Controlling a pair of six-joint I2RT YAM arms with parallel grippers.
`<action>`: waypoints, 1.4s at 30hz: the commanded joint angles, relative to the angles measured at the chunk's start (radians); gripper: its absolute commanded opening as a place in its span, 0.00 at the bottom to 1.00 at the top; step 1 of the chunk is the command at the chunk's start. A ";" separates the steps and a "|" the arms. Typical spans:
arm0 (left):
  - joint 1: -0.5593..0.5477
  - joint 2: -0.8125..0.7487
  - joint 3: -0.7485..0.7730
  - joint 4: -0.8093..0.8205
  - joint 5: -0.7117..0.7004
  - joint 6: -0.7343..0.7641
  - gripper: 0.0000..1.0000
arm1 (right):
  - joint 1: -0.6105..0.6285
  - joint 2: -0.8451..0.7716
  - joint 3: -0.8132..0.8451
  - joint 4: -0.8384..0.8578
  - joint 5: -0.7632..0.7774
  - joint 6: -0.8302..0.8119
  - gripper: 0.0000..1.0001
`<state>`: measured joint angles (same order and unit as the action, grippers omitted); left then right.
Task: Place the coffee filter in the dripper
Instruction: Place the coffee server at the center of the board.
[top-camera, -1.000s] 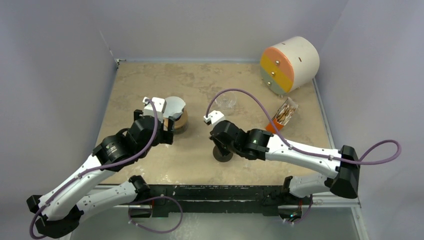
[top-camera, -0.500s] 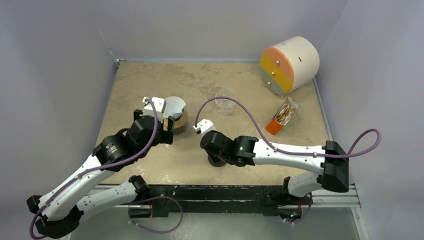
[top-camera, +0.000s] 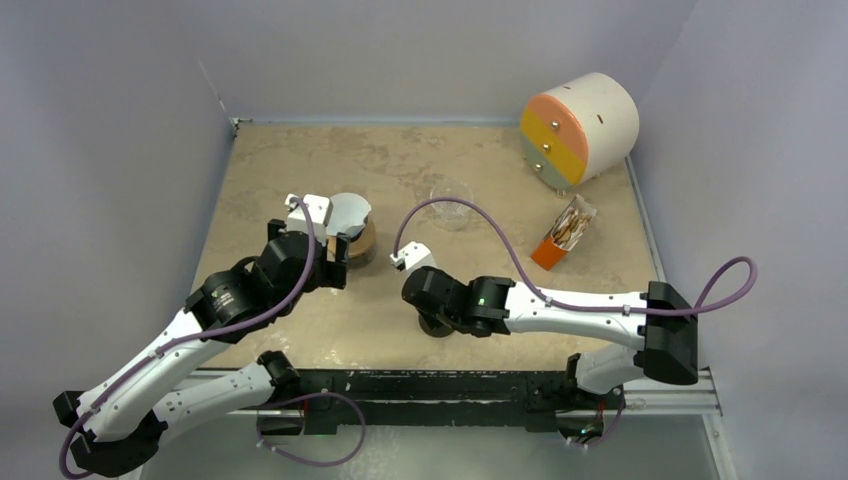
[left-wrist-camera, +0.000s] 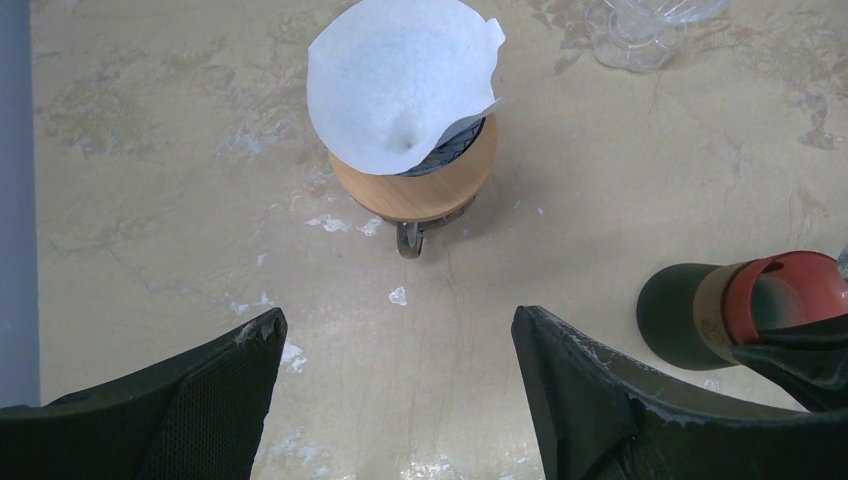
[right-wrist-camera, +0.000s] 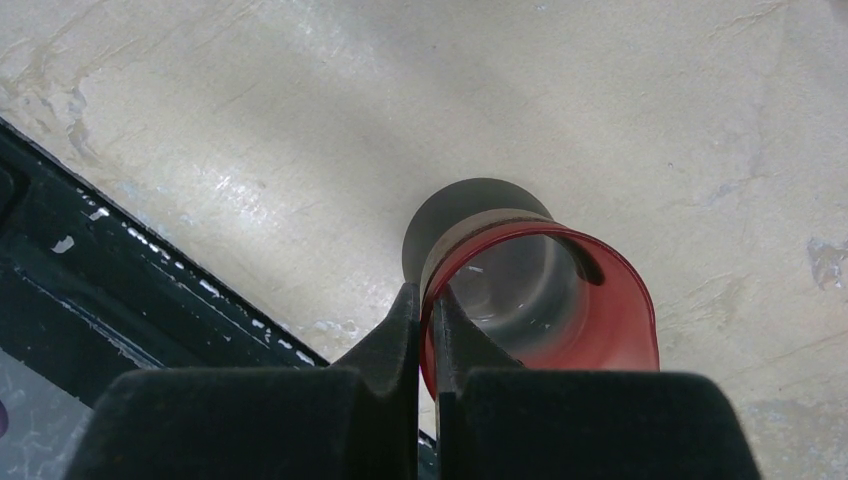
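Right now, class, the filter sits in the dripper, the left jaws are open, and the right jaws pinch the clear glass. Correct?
No: the right jaws pinch the red-rimmed cup, not the clear glass; the right wrist view shows it. The rest holds.

One red-rimmed dark cup (right-wrist-camera: 540, 300), rim pinched in my right gripper (right-wrist-camera: 428, 300); beyond it, glass cup (top-camera: 450, 205), orange packet box (top-camera: 563, 236) (open-topped), round drawer drum (top-camera: 580, 125).

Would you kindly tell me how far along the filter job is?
Done: the filter sits in the dripper, lopsided, with ribs showing at one side. In hand: the left gripper is open and empty, short of it; the right gripper pinches the rim of a red-rimmed cup. Left: perhaps seating the filter squarely.
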<state>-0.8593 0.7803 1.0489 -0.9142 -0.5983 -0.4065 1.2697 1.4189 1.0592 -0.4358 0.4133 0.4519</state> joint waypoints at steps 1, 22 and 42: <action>0.005 -0.009 0.008 0.014 0.002 0.006 0.83 | 0.008 -0.010 -0.009 0.033 0.048 0.024 0.00; 0.004 -0.006 0.008 0.015 0.006 0.006 0.83 | 0.015 -0.093 0.052 -0.059 0.097 0.054 0.39; 0.005 -0.005 0.008 0.023 0.020 0.014 0.83 | -0.157 -0.270 0.196 -0.371 0.398 0.003 0.49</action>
<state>-0.8593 0.7799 1.0489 -0.9138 -0.5812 -0.4011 1.2087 1.1950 1.2243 -0.7296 0.7250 0.4751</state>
